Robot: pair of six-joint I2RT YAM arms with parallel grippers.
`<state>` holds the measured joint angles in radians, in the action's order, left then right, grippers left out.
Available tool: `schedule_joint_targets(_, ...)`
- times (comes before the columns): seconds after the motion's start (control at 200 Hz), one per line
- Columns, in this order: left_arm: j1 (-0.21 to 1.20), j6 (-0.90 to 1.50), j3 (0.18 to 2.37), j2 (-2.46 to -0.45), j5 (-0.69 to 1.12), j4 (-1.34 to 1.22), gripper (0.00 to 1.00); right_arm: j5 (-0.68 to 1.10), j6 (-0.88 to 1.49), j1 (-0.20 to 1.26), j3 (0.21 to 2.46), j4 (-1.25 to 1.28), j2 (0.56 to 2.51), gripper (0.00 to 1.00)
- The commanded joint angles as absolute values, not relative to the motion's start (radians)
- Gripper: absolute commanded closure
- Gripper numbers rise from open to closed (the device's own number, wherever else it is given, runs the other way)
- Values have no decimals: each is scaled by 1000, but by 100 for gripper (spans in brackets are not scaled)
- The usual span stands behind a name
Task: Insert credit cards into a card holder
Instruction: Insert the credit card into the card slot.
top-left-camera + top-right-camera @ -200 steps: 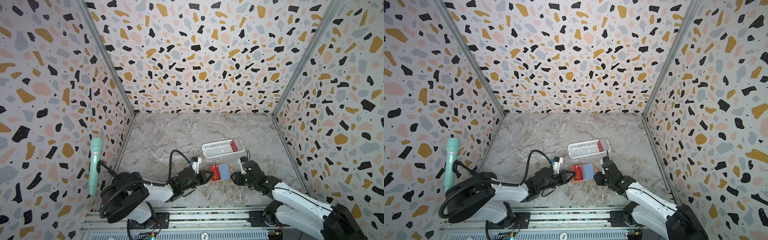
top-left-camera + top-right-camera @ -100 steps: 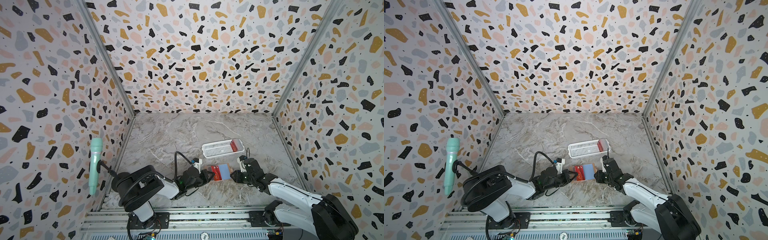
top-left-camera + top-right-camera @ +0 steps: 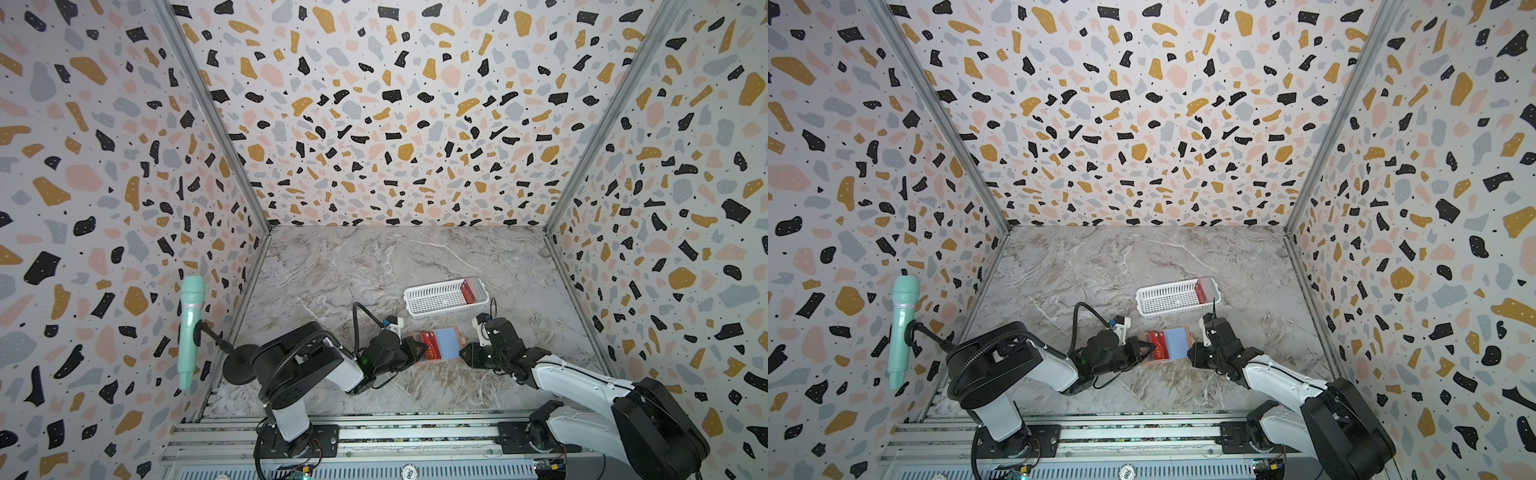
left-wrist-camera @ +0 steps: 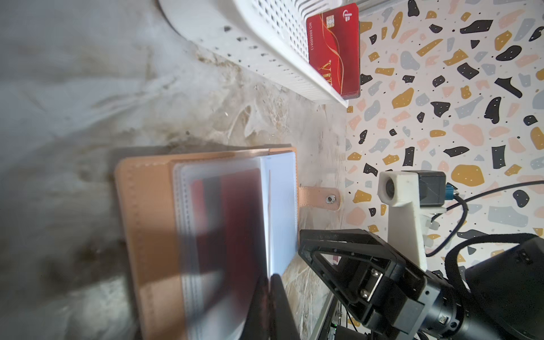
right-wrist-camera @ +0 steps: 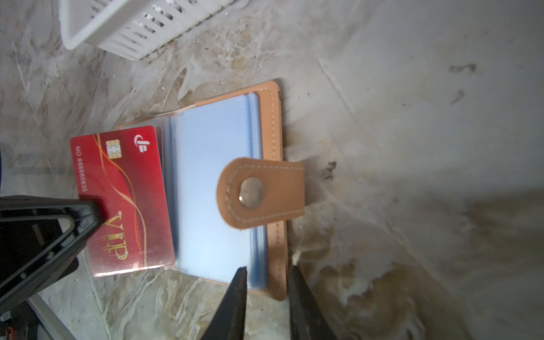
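I had the card holder lying open near the surface's front edge. The left gripper pinched a red credit card partway into a sleeve. The right gripper straddled the holder's corner, jaws slightly apart; whether it clamped, I couldn't tell

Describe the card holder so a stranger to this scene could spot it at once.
On the marble table, find the white slotted basket; the card holder lies open on its near side. Unlike the basket, it is a flat tan booklet with pale blue sleeves, a snap tab and a red card at one edge.
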<state>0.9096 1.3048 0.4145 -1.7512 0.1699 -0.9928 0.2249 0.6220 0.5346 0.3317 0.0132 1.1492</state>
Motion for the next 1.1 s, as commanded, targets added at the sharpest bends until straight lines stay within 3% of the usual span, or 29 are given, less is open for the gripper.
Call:
schedule_joint_targets(0.0,896,1307,430,-1766,198,-1056,100,224,608,532,324,2,1158,73)
schedule_joint_targets(1.091,867,1312,459,-1825,267,-1064,100,224,586,533,319,-23,1170,76)
